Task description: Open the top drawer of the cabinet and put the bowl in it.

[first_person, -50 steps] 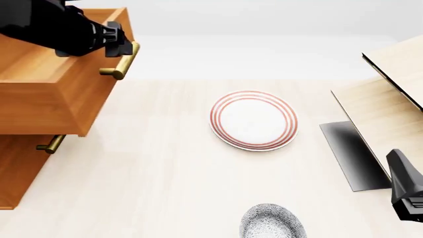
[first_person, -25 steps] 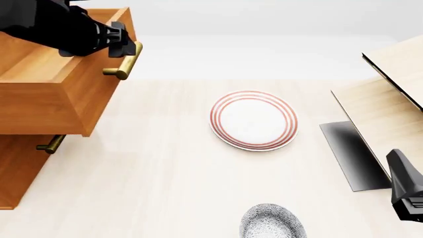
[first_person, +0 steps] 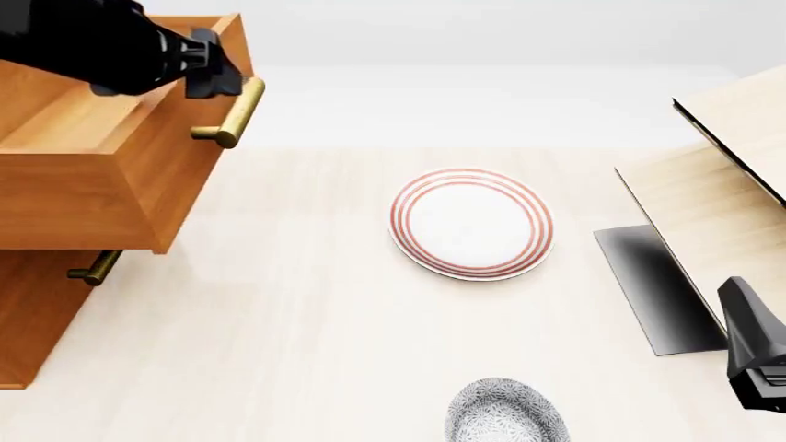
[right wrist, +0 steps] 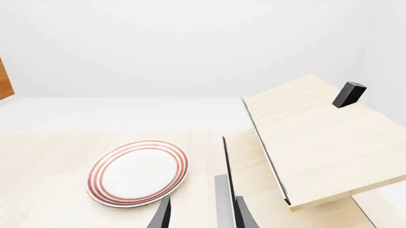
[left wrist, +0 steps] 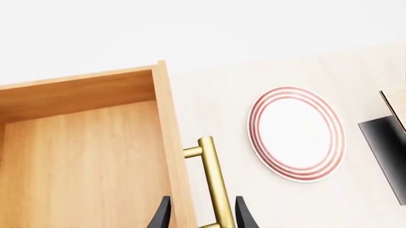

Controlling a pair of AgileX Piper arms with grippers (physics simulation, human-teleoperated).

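Note:
The cabinet (first_person: 31, 313) stands at the left with its top drawer (first_person: 86, 198) pulled out; the inside (left wrist: 82, 161) holds nothing. My left gripper (first_person: 219, 75) is open, just up and left of the brass handle (first_person: 230, 115). In the left wrist view the fingertips (left wrist: 163, 214) straddle the handle's end (left wrist: 214, 185) with gaps on both sides. The speckled bowl (first_person: 506, 413) sits at the near table edge, partly cut off. My right gripper (right wrist: 201, 213) is open on nothing, low at the right (first_person: 752, 354), well right of the bowl.
A white plate with red rings (first_person: 472, 223) lies mid-table between the drawer and the bowl. A pale light-wood structure (first_person: 724, 184) with a dark base panel (first_person: 651, 285) fills the right side. A lower drawer's handle (first_person: 94, 267) shows under the open one.
The drawer slid out a little further, then stopped. My left gripper let go of the handle and drew back up and to the left. The right arm has not moved.

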